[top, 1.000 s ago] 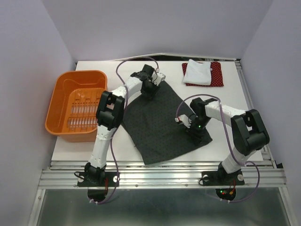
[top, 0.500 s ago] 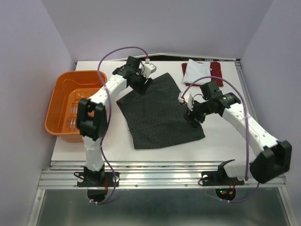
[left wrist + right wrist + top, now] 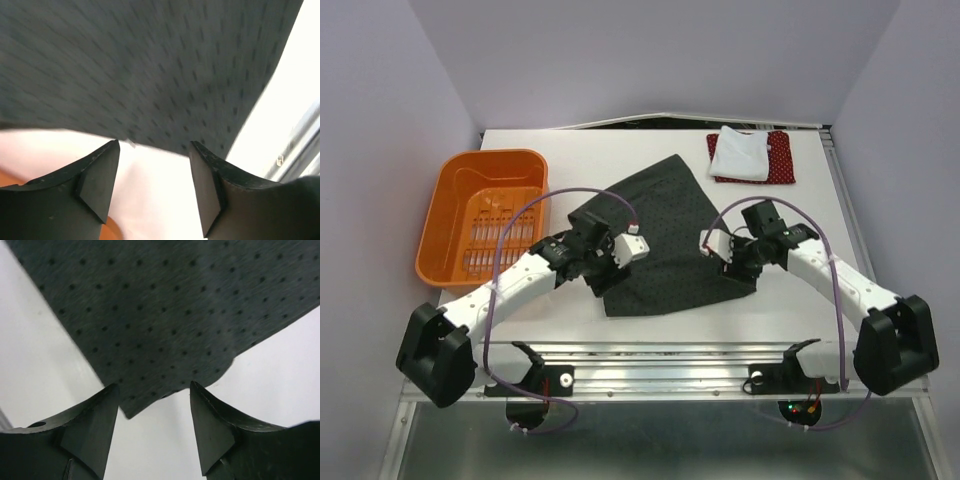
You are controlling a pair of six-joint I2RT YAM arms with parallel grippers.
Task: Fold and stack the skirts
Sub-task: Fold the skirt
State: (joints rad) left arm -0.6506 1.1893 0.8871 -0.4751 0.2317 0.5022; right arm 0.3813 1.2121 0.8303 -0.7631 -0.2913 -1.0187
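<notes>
The dark grey dotted skirt (image 3: 670, 230) lies spread flat mid-table. My left gripper (image 3: 600, 272) hovers at its near-left edge, open; in the left wrist view the skirt (image 3: 150, 65) ends just beyond the left gripper (image 3: 154, 150), and only bare table lies between the fingers. My right gripper (image 3: 735, 265) is at the skirt's near-right corner, open; that corner of the skirt (image 3: 165, 305) reaches just between the fingertips of the right gripper (image 3: 154, 390). At the back right, the folded white skirt (image 3: 738, 152) rests on the red skirt (image 3: 782, 160).
An orange plastic basket (image 3: 480, 215) stands at the table's left side, close behind my left arm. The metal rail (image 3: 670, 352) runs along the near edge. Walls close in the table on the back, left and right.
The left arm swung from the skirt's far corner to its near-left edge. The right gripper opened and rose at the near-right corner. The grey skirt shifted toward the back and turned.
</notes>
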